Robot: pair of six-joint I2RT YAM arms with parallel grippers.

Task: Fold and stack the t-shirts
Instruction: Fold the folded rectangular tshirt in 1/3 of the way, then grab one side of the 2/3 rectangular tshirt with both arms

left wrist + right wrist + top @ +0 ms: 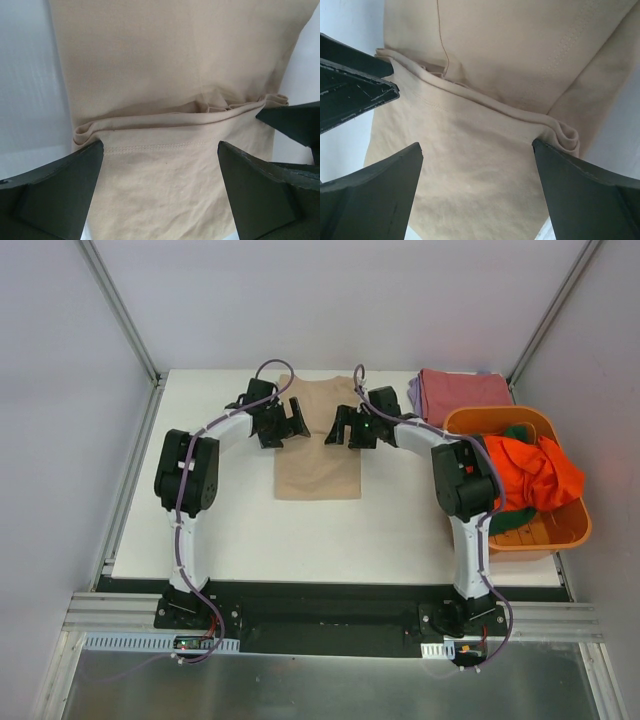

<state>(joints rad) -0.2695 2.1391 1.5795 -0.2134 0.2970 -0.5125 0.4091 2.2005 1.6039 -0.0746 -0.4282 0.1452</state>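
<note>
A beige t-shirt point(318, 455) lies flat in the middle of the white table, its sides folded in to a narrow strip. My left gripper point(296, 424) hovers open over its upper left part, and my right gripper point(338, 426) hovers open over its upper right part. Both wrist views show the beige cloth point(165, 75) point(485, 165) between wide-open fingers, with a folded hem ridge crossing it. Neither gripper holds anything. Folded dusty red and lavender shirts point(462, 392) are stacked at the back right. A bright orange shirt point(535, 475) and a dark green one point(512, 433) lie in the tub.
A rigid orange plastic tub point(560, 530) stands at the table's right edge beside my right arm. Grey walls and metal frame posts surround the table point(200, 530). The other gripper's fingertip point(295, 120) shows at the edge of each wrist view.
</note>
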